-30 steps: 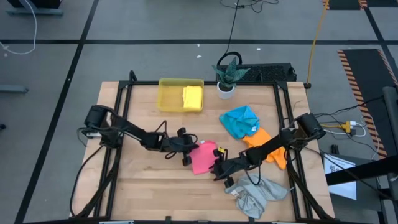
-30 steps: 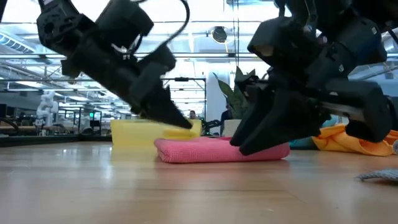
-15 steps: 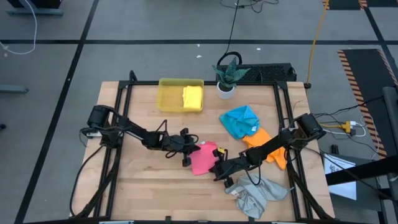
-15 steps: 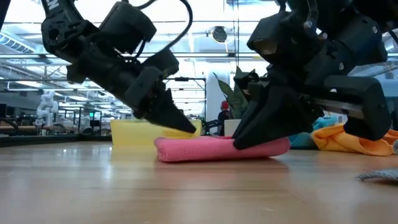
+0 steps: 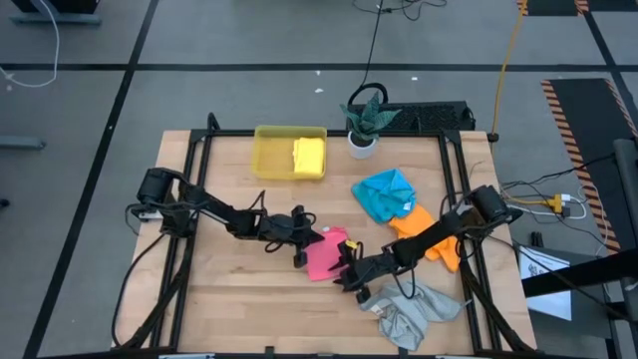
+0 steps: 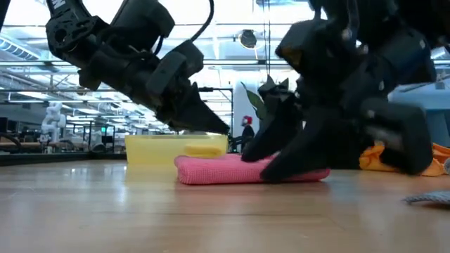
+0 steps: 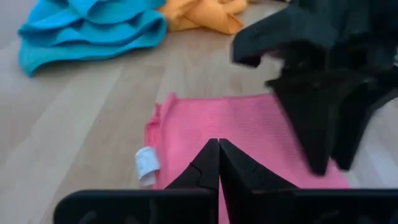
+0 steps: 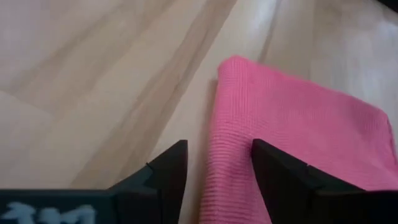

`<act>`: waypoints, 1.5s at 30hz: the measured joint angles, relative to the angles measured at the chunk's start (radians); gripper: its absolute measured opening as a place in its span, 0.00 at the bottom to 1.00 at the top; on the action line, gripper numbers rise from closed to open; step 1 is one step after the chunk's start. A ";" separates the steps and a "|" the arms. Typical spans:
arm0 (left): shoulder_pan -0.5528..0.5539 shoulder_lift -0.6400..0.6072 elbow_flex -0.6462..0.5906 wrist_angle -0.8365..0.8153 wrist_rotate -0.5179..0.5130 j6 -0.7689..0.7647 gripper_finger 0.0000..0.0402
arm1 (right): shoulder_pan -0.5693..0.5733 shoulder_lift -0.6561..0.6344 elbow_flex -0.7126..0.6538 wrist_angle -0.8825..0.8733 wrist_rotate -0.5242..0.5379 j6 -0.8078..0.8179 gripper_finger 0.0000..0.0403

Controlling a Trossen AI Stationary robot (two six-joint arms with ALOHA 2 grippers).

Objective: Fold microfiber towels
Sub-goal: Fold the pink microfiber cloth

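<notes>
1. The pink towel (image 5: 323, 254) looks light, soft and limp; my guess is it will sag and slide on the wooden table (image 5: 229, 309), so an edge or corner is the best place to pinch it.
2. It lies as a flat folded rectangle with a small white tag, near the table's middle, in front of the yellow tray (image 5: 274, 152).
3. The left gripper (image 7: 219, 163) is closed and empty, poised over the pink towel's edge on the side away from the grey towel (image 5: 411, 314).
4. The right gripper (image 8: 214, 165) has its fingers apart, straddling the opposite edge, gripping nothing.
5. The blue towel (image 5: 385, 193) and orange towel (image 5: 431, 234) lie crumpled beyond it.
</notes>
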 joint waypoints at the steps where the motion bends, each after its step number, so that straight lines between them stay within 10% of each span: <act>1: 0.000 0.001 0.000 0.000 0.006 0.006 0.01 | 0.001 0.014 0.005 0.006 0.015 -0.005 0.43; 16: 0.017 0.123 0.002 -0.034 0.006 -0.027 0.03 | 0.028 -0.021 0.014 -0.054 0.109 0.032 0.02; 28: -0.030 0.117 -0.001 0.006 0.014 -0.010 0.03 | -0.030 -0.103 0.016 -0.022 -0.168 0.229 0.01; 45: -0.073 0.042 0.016 -0.050 -0.029 0.044 0.01 | -0.167 -0.104 0.016 -0.010 -0.258 0.355 0.01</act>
